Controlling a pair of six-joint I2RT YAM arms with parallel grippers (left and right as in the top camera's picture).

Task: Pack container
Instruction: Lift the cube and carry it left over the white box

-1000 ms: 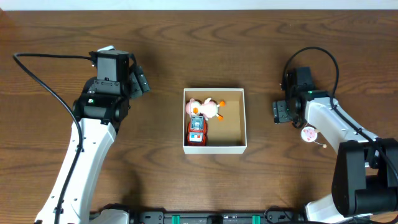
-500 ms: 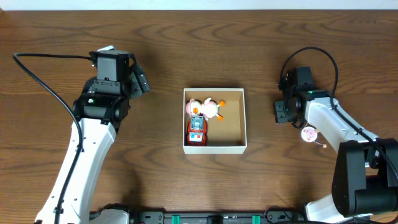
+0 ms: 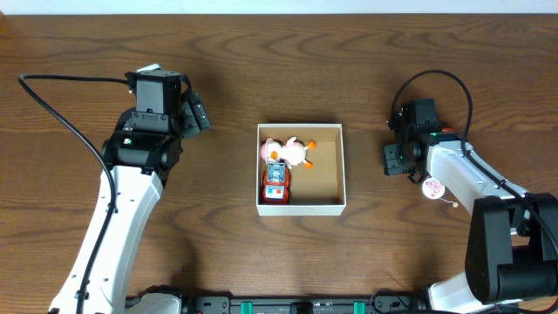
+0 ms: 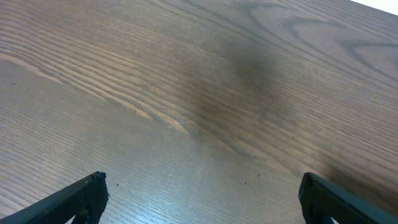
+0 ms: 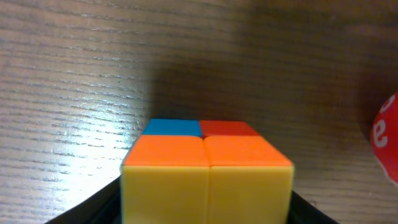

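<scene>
The container point(image 3: 342, 166), a square white-walled box with a brown inside, sits at the table's middle. It holds a pink and white plush toy point(image 3: 288, 151) and a red toy car point(image 3: 275, 185). My right gripper point(image 3: 394, 158) is right of the container, low over the table. In the right wrist view it point(image 5: 207, 199) is closing on a colour cube point(image 5: 207, 168) with orange, yellow, blue and red faces. My left gripper point(image 3: 197, 114) is open and empty, left of the container; its view point(image 4: 202, 199) shows only bare wood between the fingers.
A small pink and white round object point(image 3: 432, 187) lies on the table beside the right arm; the edge of a red object with white letters shows in the right wrist view point(image 5: 387, 134). A black cable point(image 3: 61, 105) loops behind the left arm.
My right gripper has shifted very slightly; the left arm and the things in the container have not moved.
</scene>
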